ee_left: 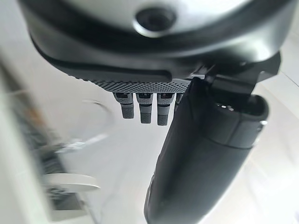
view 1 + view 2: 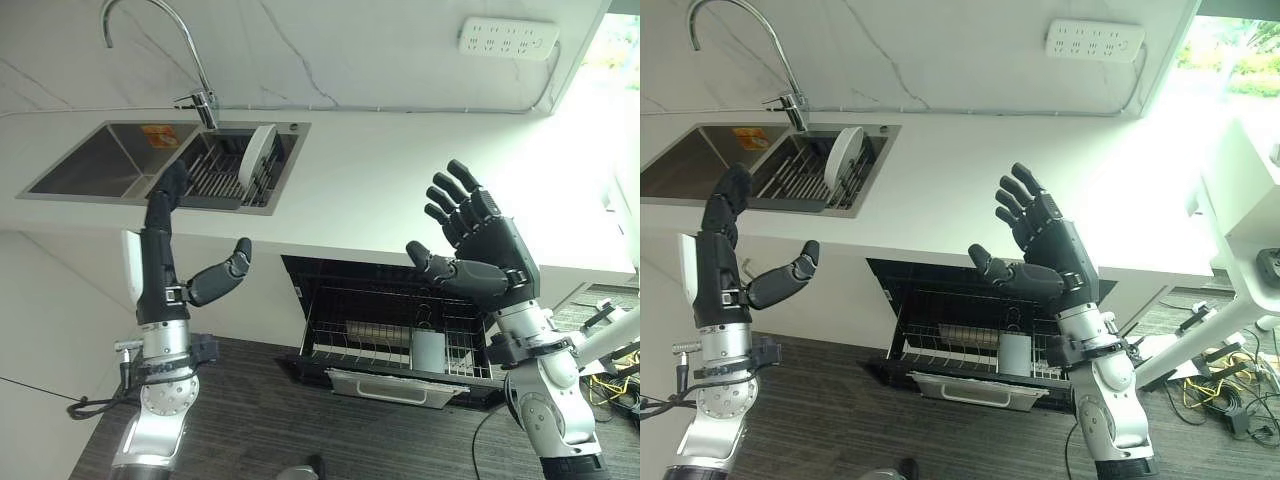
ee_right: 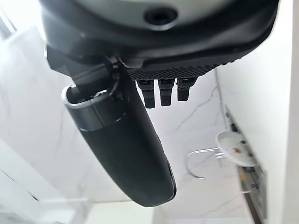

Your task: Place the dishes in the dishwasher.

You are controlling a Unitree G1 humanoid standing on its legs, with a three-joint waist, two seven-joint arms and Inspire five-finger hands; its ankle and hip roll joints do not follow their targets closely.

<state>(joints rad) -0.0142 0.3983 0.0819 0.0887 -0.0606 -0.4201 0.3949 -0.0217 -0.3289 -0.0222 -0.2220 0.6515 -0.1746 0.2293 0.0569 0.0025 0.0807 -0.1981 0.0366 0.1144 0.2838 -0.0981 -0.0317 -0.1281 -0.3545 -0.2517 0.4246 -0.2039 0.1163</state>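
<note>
Hands raised open and empty, left hand [image 2: 165, 262] above worktop [image 2: 400, 190] level, right hand [image 2: 478, 245] before open dishwasher [image 2: 395, 335], plate [image 2: 256, 157] upright in sink rack [image 2: 225, 172].

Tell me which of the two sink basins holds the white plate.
The basin nearer the dishwasher: the white plate stands upright in its rack, right of the faucet. The other basin holds none.

The sink [image 2: 95, 165] is showing brushed, matt steel, while the faucet [image 2: 160, 40] is gleaming as polished metal. The white plate [image 2: 256, 156] is looking glossy, like ceramic. The countertop [image 2: 420, 170] is appearing smooth and white, the marble-look wall [image 2: 330, 55] veined, the dishwasher rack [image 2: 400, 330] thin wire.
</note>
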